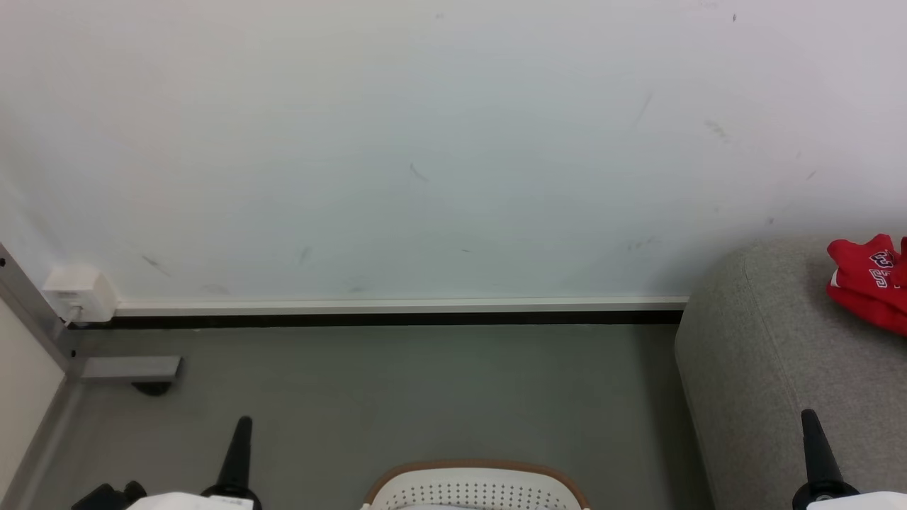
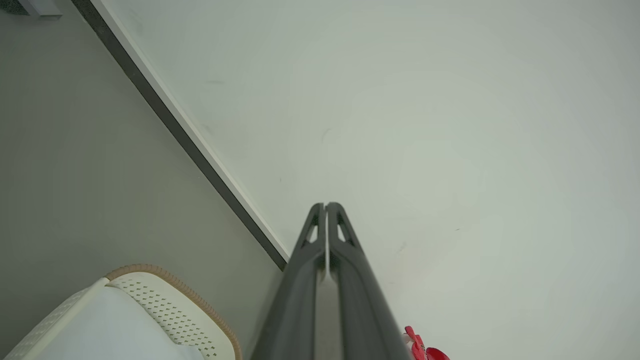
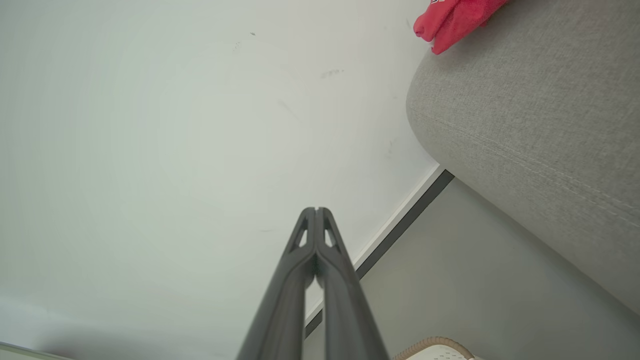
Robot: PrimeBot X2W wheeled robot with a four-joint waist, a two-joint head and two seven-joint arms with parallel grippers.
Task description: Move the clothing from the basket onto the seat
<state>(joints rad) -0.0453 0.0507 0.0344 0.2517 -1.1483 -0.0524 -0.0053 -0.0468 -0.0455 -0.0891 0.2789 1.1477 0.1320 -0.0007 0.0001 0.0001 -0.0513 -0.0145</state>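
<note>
Pale scuffed wall (image 1: 425, 142) and grey floor (image 1: 425, 382) lie ahead of both jaws, which point up and forward at nothing within reach. The left jaws are pressed together, finger (image 2: 300, 280) against finger, and hold nothing; the right jaws are likewise closed and empty, their fingers (image 3: 287, 280) meeting at the tips. The laundry basket (image 1: 475, 465) sits low between the two sets of jaws, nearer the robot than their tips. The grey sofa (image 1: 765, 354) lies just beside and beyond the right jaws. One piece of the clothing, a red jersey (image 1: 868, 283), lies on the sofa, well past the right jaws' tips and to their right. If any clothing is left, the step is probably another pick. Doing it well would mean spreading the jaws above the brown rim, lowering inside it, pinching garment and not lining, then lifting clear before swinging right. The basket's inside is almost wholly cut off. A pale surface (image 2: 110, 325) within it could be lining or a garment. The jersey is cropped at the frame edge.
</note>
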